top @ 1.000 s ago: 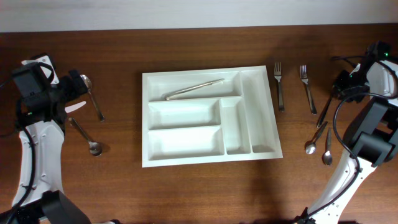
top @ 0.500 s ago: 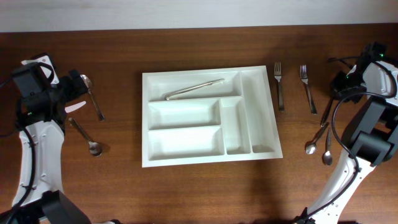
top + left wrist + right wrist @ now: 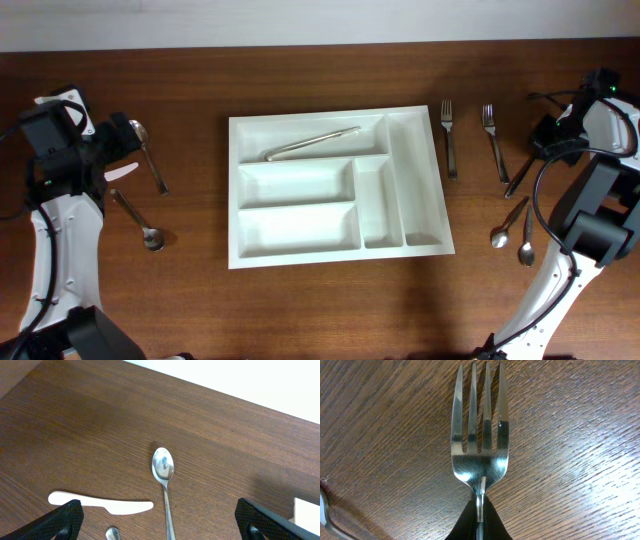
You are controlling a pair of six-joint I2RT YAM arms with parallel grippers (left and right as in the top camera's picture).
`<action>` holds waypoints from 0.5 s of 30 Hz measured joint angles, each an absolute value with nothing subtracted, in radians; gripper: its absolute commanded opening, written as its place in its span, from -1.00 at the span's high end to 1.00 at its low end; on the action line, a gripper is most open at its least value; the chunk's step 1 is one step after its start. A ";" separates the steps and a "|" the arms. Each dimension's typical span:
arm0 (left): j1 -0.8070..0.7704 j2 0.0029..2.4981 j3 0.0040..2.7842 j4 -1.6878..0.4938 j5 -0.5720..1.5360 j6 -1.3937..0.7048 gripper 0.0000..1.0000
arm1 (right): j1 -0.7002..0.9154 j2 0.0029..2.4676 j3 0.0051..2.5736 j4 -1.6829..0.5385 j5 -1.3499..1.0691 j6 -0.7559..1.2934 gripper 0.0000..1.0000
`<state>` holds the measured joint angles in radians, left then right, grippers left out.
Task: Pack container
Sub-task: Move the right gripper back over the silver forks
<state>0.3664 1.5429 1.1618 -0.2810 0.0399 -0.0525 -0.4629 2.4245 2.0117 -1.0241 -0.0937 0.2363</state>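
1. The wooden table (image 3: 320, 310) carries everything, with the cutlery laid out to either side so that each arm can reach its own share.
2. The container (image 3: 418, 190), a white five-compartment cutlery tray, sits in the middle of the table between the two arms. Its far wide compartment holds one long slender metal utensil (image 3: 312, 143), lying at a slant; I cannot tell what kind it is. The other four compartments are bare, so I judge the packing to be barely started.
3. The left gripper (image 3: 122, 148) hangs over the left-hand cutlery with its jaws spread fully wide and nothing between them.
4. The right gripper (image 3: 479, 522), at the far right, is closed tight on the neck of a metal fork (image 3: 479, 435). It pinches just below the tines, probably because that narrow part gives a firm hold. Whether the fork has left the wood I cannot tell.
5. Two more forks (image 3: 448, 140) (image 3: 494, 143) lie side by side just right of the tray, tines pointing far.
6. Two spoons (image 3: 506, 224) (image 3: 527, 243) lie nearer, on the right.
7. On the left, a spoon (image 3: 164, 472) lies under the open jaws, a white knife (image 3: 100, 503) beside it, and another spoon (image 3: 140, 222) nearer.
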 measured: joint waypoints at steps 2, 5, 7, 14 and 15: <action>0.366 1.543 1.162 -0.281 0.040 -0.052 -0.98 | -0.463 2.424 2.012 -1.025 -0.094 0.236 0.92; 0.366 1.543 1.162 -0.281 0.040 -0.052 -0.98 | -0.463 2.424 2.013 -1.035 -0.094 0.236 0.92; 0.366 1.543 1.162 -0.281 0.040 -0.052 -0.98 | -0.462 2.424 2.016 -1.048 -0.095 0.232 0.92; 0.366 1.543 1.162 -0.281 0.040 -0.052 -0.98 | -0.447 2.408 2.020 -1.065 -0.110 0.193 0.92; 0.366 1.543 1.162 -0.281 0.040 -0.052 -0.98 | -0.441 2.399 2.019 -1.065 -0.110 0.184 0.92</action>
